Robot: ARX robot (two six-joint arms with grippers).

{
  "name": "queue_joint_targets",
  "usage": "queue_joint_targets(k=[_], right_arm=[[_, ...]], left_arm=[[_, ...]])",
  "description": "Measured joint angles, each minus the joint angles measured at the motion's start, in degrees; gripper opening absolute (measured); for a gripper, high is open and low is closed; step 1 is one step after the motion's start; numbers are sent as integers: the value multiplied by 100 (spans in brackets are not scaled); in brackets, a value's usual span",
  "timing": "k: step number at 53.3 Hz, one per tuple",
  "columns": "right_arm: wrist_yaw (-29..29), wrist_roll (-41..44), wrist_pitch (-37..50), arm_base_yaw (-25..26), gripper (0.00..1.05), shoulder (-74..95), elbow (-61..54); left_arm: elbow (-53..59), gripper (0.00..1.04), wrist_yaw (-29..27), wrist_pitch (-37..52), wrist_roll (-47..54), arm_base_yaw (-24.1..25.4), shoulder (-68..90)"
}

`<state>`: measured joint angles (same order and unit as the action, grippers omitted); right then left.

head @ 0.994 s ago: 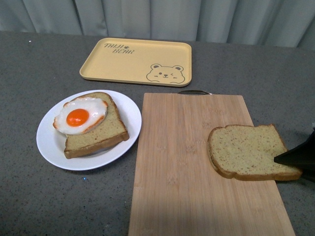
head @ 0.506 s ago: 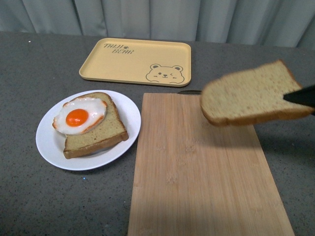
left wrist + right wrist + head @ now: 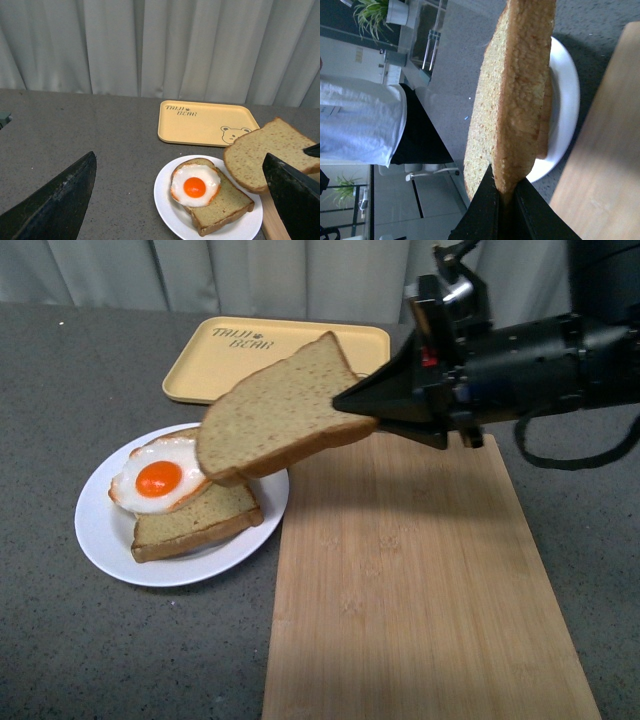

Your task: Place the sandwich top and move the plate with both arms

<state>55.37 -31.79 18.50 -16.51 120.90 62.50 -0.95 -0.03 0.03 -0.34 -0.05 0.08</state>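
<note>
My right gripper (image 3: 352, 408) is shut on the sandwich top (image 3: 278, 412), a tan speckled slice held tilted in the air over the right part of the white plate (image 3: 105, 535). Its lower corner hangs just above the fried egg (image 3: 160, 477) on the other bread slice (image 3: 200, 520). In the right wrist view the fingertips (image 3: 487, 187) pinch the sandwich top's (image 3: 515, 90) crust edge, plate (image 3: 567, 95) behind. My left gripper (image 3: 180, 192) is open, high above the table, its two black fingers (image 3: 55, 200) wide apart with the plate (image 3: 165, 200), egg (image 3: 195, 186) and sandwich top (image 3: 265, 152) showing between them.
A wooden cutting board (image 3: 420, 590) lies right of the plate, bare. A yellow bear-printed tray (image 3: 240, 370) sits behind on the grey table (image 3: 60, 380). Curtains hang at the back.
My right gripper lifted the sandwich top off the cutting board and carried it left, from the board's right side to above the plate. Part of the arm has come into view.
</note>
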Motion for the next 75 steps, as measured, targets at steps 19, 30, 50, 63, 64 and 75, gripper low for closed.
queue_joint_targets(k=[19,30,50,63,64,75], right_arm=[[-315,-1049,601,-994,2,1130,935],[-501,-1150,442,-1097,2,1429,1185],[-809,-446,-85,-896,36,1429,1165],[-1056,232,81,-402,77,326,304],[-1115,280,63,-348,80,210,240],[-3233,1178,1718,-9,88,-452,-763]], left_arm=[[0,98,0,0,0,0,0],[0,98,0,0,0,0,0],[0,98,0,0,0,0,0],[0,98,0,0,0,0,0],[0,98,2,0,0,0,0],[0,98,-2,0,0,0,0]])
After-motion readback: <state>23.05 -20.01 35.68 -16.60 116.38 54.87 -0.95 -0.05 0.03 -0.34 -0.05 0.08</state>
